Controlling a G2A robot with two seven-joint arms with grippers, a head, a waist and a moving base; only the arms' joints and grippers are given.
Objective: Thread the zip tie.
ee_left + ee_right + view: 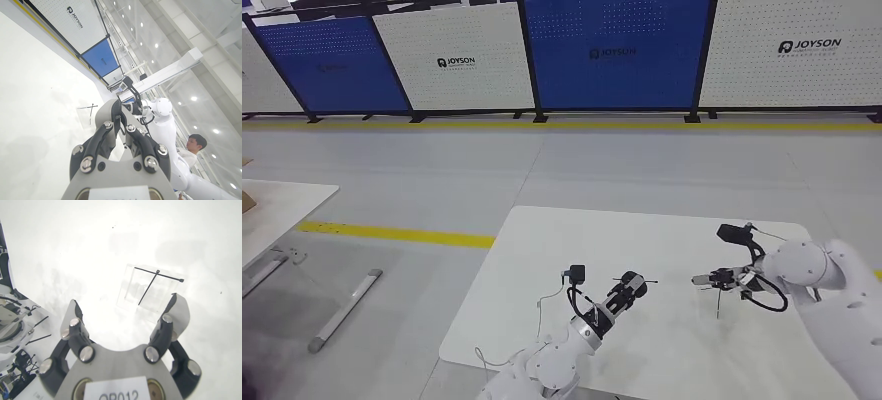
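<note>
Right wrist view shows the right gripper (125, 298) open near two crossed zip ties (151, 283), likely light and springy, best pinched near a head; left gripper (120, 108) closed.

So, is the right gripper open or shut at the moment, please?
Open. The fingers of the right gripper stand wide apart, holding nothing; the zip ties lie on the table beyond them.

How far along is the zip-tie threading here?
Only one zip tie is grasped, in the left gripper: two more lie crossed, straight and ungripped on the clear block. In hand: the open right gripper hovers above them; the left gripper is shut, away from them. Grasping another and threading remain.
</note>
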